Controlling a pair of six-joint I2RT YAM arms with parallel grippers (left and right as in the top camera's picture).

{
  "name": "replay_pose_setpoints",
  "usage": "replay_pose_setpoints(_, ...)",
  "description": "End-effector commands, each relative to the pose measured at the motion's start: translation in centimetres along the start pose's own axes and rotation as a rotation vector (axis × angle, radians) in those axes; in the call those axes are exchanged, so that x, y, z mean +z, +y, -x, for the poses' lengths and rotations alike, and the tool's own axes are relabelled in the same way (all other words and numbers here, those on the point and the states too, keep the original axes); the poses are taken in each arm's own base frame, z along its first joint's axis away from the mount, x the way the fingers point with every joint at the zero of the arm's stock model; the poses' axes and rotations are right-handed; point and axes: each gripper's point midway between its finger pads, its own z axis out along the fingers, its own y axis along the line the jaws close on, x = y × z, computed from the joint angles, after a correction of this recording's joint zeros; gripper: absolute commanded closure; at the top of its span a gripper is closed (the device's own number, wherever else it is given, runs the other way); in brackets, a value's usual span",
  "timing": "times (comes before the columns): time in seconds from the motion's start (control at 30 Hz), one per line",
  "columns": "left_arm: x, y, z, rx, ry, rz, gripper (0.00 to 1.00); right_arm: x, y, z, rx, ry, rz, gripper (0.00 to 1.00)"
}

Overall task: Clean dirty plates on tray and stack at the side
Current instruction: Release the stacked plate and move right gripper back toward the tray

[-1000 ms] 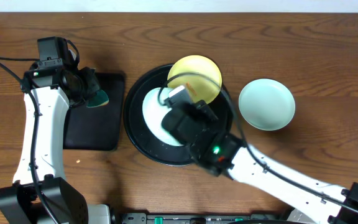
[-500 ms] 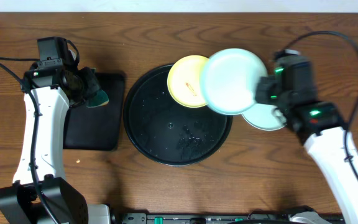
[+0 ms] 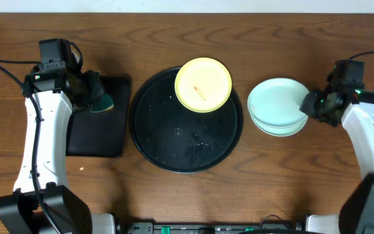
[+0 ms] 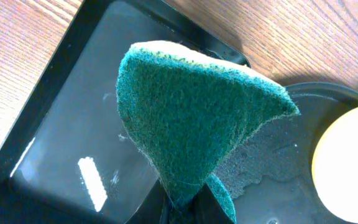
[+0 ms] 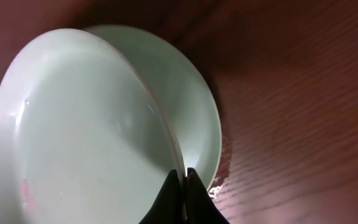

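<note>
mint plate (image 3: 274, 101) now off tray (image 3: 154, 133), tilted on its twin (image 3: 284, 132) — right gripper (image 3: 310, 104) tight on rim

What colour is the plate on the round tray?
The plate is pale yellow, clearest in overhead view.

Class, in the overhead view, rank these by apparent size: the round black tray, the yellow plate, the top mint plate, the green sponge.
1. round black tray
2. yellow plate and top mint plate: they look about alike, so not ranked
3. green sponge, smallest
</note>
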Motion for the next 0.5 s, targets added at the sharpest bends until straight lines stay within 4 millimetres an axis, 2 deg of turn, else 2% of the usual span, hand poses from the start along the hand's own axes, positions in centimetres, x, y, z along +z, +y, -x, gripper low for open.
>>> replay_pose_setpoints(0.0, -0.1, 0.2, 0.1, 0.015, -0.005, 0.005, 0.93, 1.6, -0.2, -0.4, -0.003, 0.045, -0.004, 0.99)
replay_pose_setpoints(0.1, -0.1, 0.2, 0.1, 0.015, -0.005, 0.005, 0.93, 2.7, -0.9, -0.6, -0.002, 0.062, -0.044, 0.99)
replay_pose_setpoints(0.3, -0.1, 0.2, 0.1, 0.015, -0.005, 0.006, 0.92, 2.5, -1.2, 0.0, -0.018, 0.036, -0.068, 0.99)
replay_pose_setpoints(0.37, -0.1, 0.2, 0.1, 0.015, -0.005, 0.006, 0.92, 2.3, -1.1, 0.2, -0.024, 0.028, -0.063, 0.92)
replay_pose_setpoints(0.43, -0.1, 0.1, 0.1, 0.015, -0.006, 0.005, 0.92, 2.0, -0.6, 0.4, -0.05, 0.022, -0.042, 0.73)
replay_pose_setpoints(0.47, -0.1, 0.1, 0.1, 0.015, -0.006, 0.005, 0.92, 1.8, -0.2, 0.5, -0.075, 0.021, -0.023, 0.66)
